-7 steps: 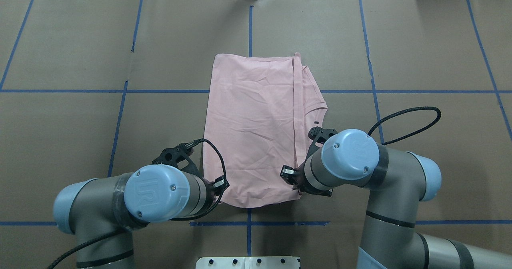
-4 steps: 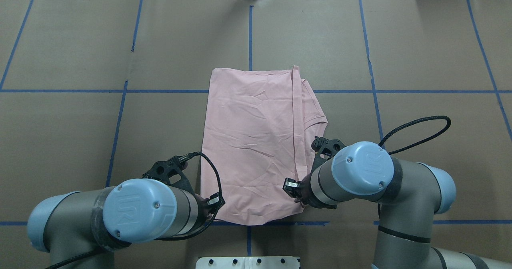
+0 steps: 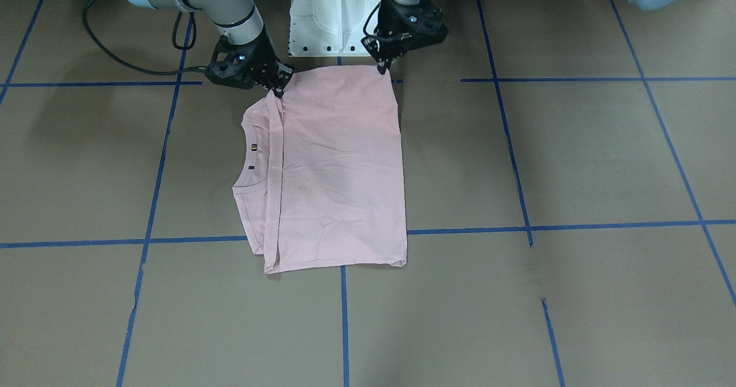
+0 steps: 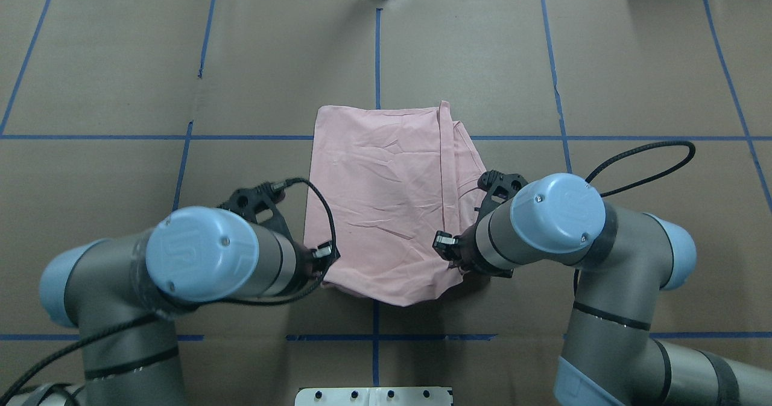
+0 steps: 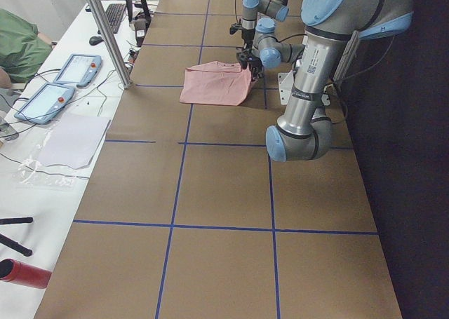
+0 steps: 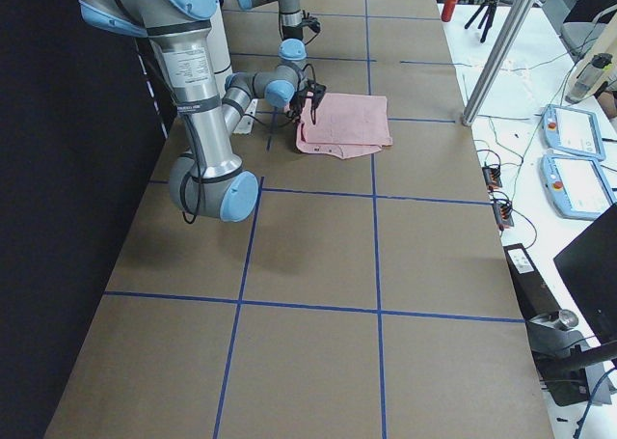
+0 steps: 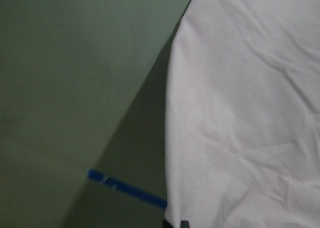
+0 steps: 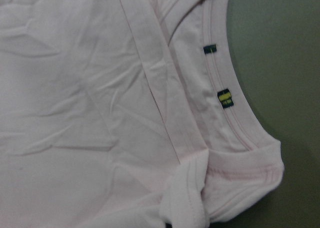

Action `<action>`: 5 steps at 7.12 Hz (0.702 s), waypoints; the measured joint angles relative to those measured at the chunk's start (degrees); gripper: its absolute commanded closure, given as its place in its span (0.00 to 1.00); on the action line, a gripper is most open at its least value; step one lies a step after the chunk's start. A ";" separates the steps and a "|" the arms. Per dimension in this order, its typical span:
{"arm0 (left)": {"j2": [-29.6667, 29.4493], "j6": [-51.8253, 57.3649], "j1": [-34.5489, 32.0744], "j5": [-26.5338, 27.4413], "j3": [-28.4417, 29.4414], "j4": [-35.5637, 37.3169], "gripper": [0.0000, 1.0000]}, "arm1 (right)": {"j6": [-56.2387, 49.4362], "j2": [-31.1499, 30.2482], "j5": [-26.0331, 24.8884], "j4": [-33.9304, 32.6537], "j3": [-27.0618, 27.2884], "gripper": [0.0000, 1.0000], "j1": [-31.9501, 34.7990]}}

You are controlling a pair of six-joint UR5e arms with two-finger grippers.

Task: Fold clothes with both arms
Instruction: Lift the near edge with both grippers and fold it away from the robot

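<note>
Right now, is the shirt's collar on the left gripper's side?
No, the T-shirt has its collar on the side held by the right gripper.

A blue joint cap (image 4: 202, 254) seemingly reads "UR".

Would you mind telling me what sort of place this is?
Probably a robotics lab: two silver-grey, blue-capped robot arms handle a pale pink T-shirt on a brown paper-covered table gridded with blue tape, and tablet-like control pendants lie on a white side bench.
</note>
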 measured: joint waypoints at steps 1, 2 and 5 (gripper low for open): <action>-0.78 0.52 -2.56 -0.08 3.74 -3.95 1.00 | -0.62 1.70 0.93 0.57 -2.49 1.00 2.29; -1.16 0.69 -4.29 -0.11 7.04 -7.94 1.00 | -0.93 3.15 1.52 2.07 -5.60 1.00 4.11; -2.07 0.60 -7.94 -0.13 11.65 -14.24 1.00 | -1.12 6.09 2.03 7.81 -14.20 1.00 7.62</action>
